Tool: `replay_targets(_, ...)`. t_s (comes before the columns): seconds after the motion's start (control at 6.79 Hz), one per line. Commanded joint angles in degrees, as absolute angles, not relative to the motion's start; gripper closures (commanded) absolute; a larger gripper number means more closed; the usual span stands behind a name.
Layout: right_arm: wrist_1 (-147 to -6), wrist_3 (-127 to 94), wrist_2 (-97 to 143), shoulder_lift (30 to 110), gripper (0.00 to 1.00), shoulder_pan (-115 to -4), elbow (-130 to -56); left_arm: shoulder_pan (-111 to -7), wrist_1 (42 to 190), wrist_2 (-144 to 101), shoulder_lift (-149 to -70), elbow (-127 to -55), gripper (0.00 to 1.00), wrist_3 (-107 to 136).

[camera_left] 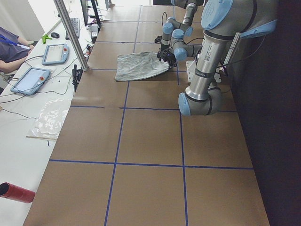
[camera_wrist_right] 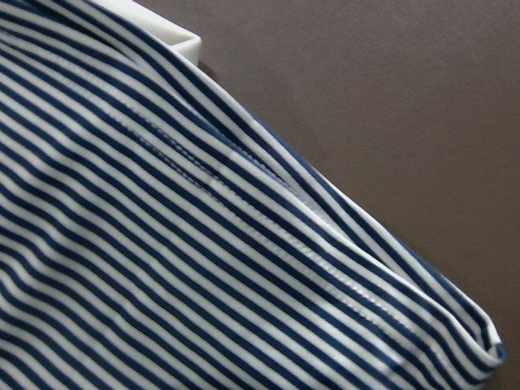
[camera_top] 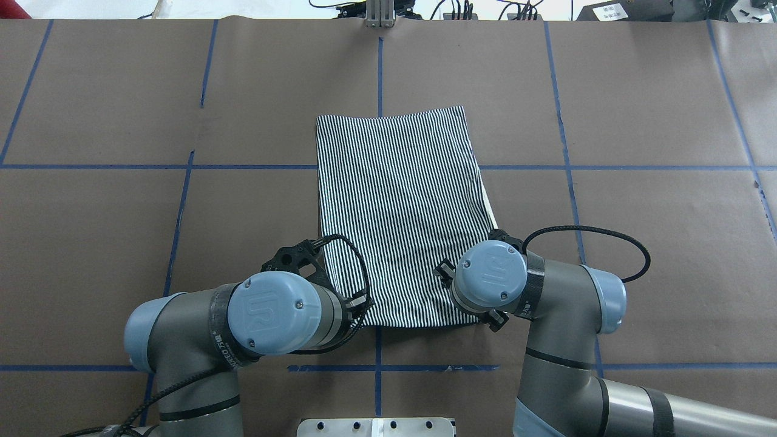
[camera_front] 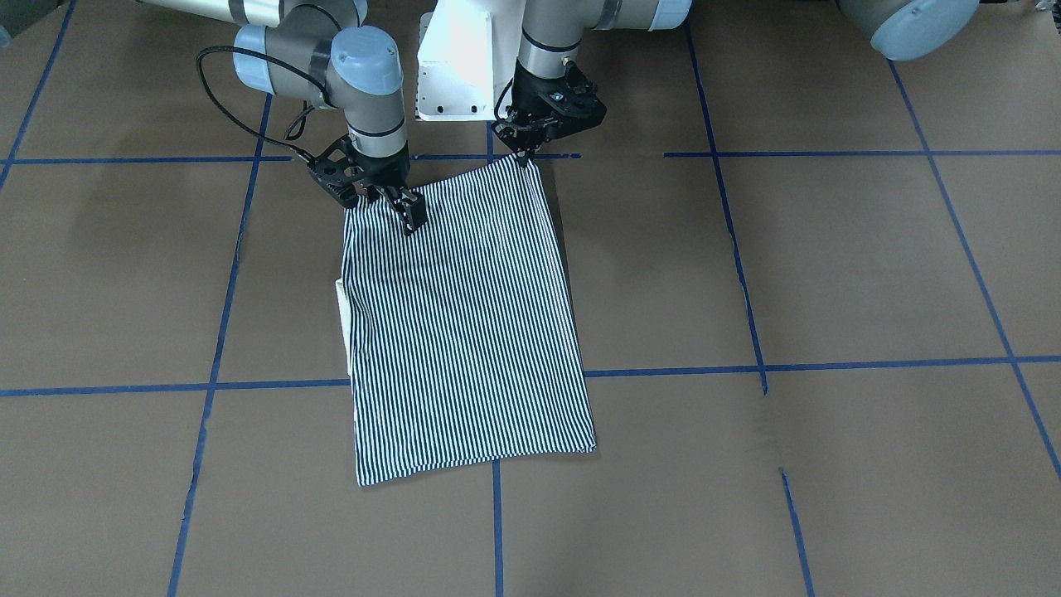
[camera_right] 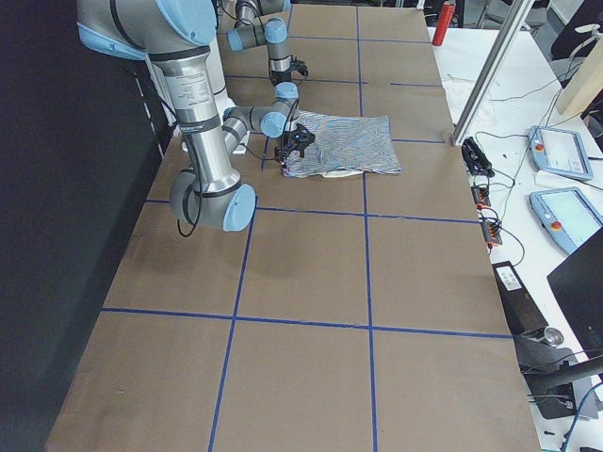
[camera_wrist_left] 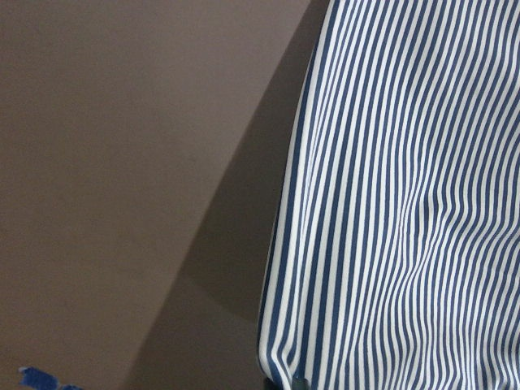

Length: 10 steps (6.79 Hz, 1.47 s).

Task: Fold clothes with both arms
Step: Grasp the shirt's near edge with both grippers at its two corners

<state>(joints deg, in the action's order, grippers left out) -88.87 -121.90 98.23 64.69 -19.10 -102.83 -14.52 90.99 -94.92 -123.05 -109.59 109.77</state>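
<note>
left pincer (camera_front: 525, 156) on striped rectangular shirt (camera_front: 464, 332)

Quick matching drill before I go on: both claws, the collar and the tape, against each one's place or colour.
1 left claw
2 right claw
3 collar
4 tape

A blue lines
B cream, poking out at the shirt's side
C pinching the shirt's robot-side corner, robot's left
D open at the shirt's robot-side edge, robot's right

Pairs: 1-C, 2-D, 3-B, 4-A
</note>
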Motion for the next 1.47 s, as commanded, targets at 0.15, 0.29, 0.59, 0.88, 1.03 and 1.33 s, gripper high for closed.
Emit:
replay_targets(0.15, -89.30, -121.90, 98.35, 64.34, 0.94, -18.90, -103.09, -14.50, 90.97, -94.92, -123.05, -109.60, 1.00, 109.78)
replay_targets(0.29, -89.30, -121.90, 98.35, 64.16, 1.00, -18.90, -103.10, -14.50, 90.97, -94.92, -123.05, -109.60, 1.00, 109.78)
replay_targets(0.59, -89.21, -121.99, 98.18, 63.98, 1.00, -18.72, -103.18, -14.50, 91.05, -94.92, -123.13, -109.60, 1.00, 109.78)
replay_targets(0.88, -89.21, -121.91, 96.95, 63.20, 1.00, -18.72, -103.45, -14.50, 91.14, -94.92, -123.22, -109.60, 1.00, 109.78)
replay_targets(1.03, -89.21, -121.99, 96.94, 63.19, 1.00, -18.72, -103.45, -14.50, 91.14, -94.92, -123.22, -109.60, 1.00, 109.78)
replay_targets(1.33, -89.21, -121.99, 96.86, 62.93, 1.00, -18.72, -103.36, -14.50, 91.14, -94.83, -123.22, -109.42, 1.00, 109.78)
